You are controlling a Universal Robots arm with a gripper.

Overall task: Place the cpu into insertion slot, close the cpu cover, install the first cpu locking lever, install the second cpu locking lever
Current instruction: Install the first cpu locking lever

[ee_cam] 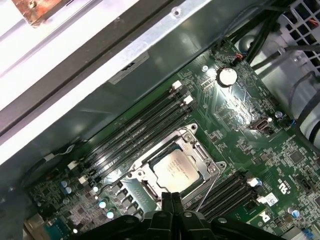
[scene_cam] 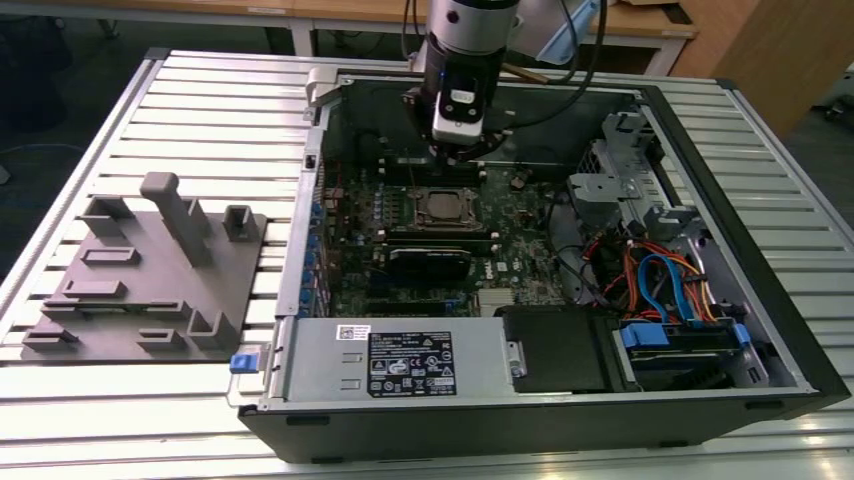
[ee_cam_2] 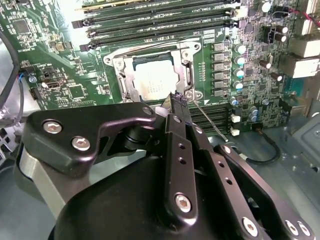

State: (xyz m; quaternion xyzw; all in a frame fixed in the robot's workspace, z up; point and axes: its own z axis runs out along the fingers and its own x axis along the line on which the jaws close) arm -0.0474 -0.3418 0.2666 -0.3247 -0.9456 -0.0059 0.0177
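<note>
The cpu [ee_cam_2: 155, 80] [ee_cam: 175, 167], a silver-grey square, lies in the insertion slot [scene_cam: 445, 210] on the green board. The cpu cover [ee_cam_2: 122, 70] [ee_cam: 198, 150], a silver frame, lies flat around the chip. My gripper [scene_cam: 461, 158] hangs over the far edge of the socket, its black fingers pressed together. In both wrist views the gripper [ee_cam_2: 179, 97] [ee_cam: 171, 196] is shut with its tips right at the socket's rim. A thin metal locking lever [ee_cam_2: 210, 122] [ee_cam: 204, 197] sticks out at an angle from the socket corner beside the fingertips.
Long black memory slots [ee_cam_2: 160, 22] flank the socket on both sides. The open case has tall metal walls [ee_cam: 125, 65], a power supply [scene_cam: 400, 360] at the front, and a drive cage with coloured cables [scene_cam: 667, 290] at the exterior view's right. A grey fixture block [scene_cam: 147, 270] stands outside the case.
</note>
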